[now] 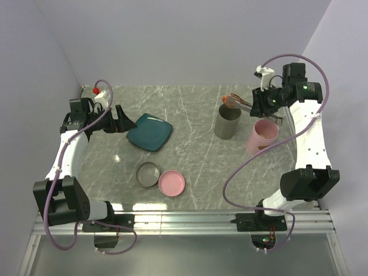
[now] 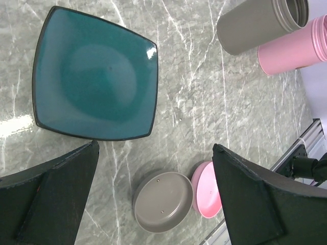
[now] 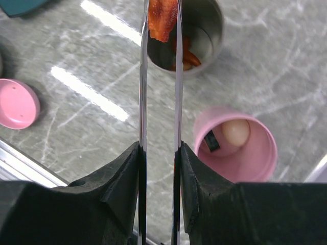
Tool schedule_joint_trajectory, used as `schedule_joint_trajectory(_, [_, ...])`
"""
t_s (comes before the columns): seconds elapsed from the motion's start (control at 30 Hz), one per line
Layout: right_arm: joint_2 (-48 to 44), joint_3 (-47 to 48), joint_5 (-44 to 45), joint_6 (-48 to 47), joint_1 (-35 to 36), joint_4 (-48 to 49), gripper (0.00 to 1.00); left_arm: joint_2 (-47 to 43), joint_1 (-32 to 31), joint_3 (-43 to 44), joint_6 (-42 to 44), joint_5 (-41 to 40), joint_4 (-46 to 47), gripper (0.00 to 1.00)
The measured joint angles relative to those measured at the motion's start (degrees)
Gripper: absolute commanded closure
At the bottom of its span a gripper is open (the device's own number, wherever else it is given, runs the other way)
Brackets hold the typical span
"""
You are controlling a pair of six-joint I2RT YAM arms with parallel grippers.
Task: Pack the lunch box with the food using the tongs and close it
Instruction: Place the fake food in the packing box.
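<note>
Orange-red food chunk (image 3: 162,18) sits pinched between the tips of the long thin silver tongs (image 3: 143,92), right over the open mouth of the tall grey round pot (image 3: 207,35). I think it is held there so it can drop straight in, where more orange-red bits lie. The right hand (image 3: 159,153) is squeezed narrow on the two tong arms, and that squeeze shuts the tips on the chunk.

Just beside the grey pot stands the tall pink round pot (image 3: 265,153), with a white ball (image 3: 236,131) and a tiny dark-and-white piece (image 3: 212,141) inside.

The left hand (image 2: 156,148) hangs wide open with nothing in it, near the teal square plate (image 2: 94,76), which is bare.

The round grey lid (image 2: 163,201) and the round pink lid (image 2: 208,189) lie side by side on the grey marble desk (image 2: 204,102), well apart from the pots, so both pots are open for filling.

I cannot see the joined end of the tongs past the right hand. The tongs and the held chunk hide part of the inside of the grey pot, so I cannot count the bits in it.
</note>
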Motion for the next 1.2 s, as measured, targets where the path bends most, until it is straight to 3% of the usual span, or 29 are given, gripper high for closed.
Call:
schedule_joint_trajectory(0.4, [-0.98,-4.87,1.27,-1.4,-3.13,-0.37,0.71,0.0,-0.09,1.18,0.0,-0.09,0.35,0.01])
schedule_joint_trajectory(0.9, [0.37,-4.44,1.7,-1.4,-3.13,-0.28,0.53,0.0,-0.09,1.22,-0.13,-0.15,1.14,0.01])
schedule_joint_trajectory(1.2, [2.47,0.81,1.62,-1.46,-3.13,-1.29,0.51,0.0,-0.09,1.22,-0.52,-0.15,2.03,0.01])
